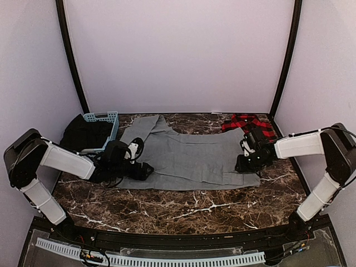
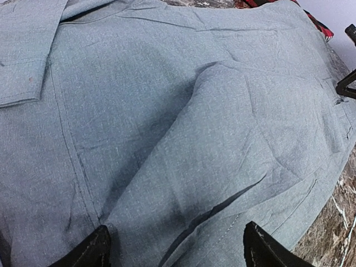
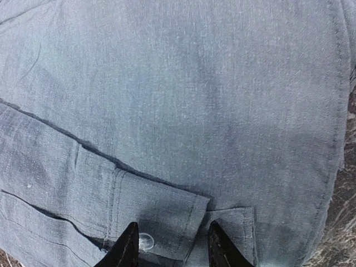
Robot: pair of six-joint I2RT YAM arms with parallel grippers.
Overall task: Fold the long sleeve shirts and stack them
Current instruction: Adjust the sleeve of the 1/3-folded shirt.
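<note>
Button on grey shirt, right wrist view only

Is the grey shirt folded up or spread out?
Mostly spread out. The grey shirt lies wide and flat on the marble table, with one sleeve folded in over its body.

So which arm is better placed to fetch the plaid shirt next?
Right. The plaid shirt lies in the far right corner, just behind the right pincer; the left pincer sits at the opposite, left edge of the grey shirt.
</note>
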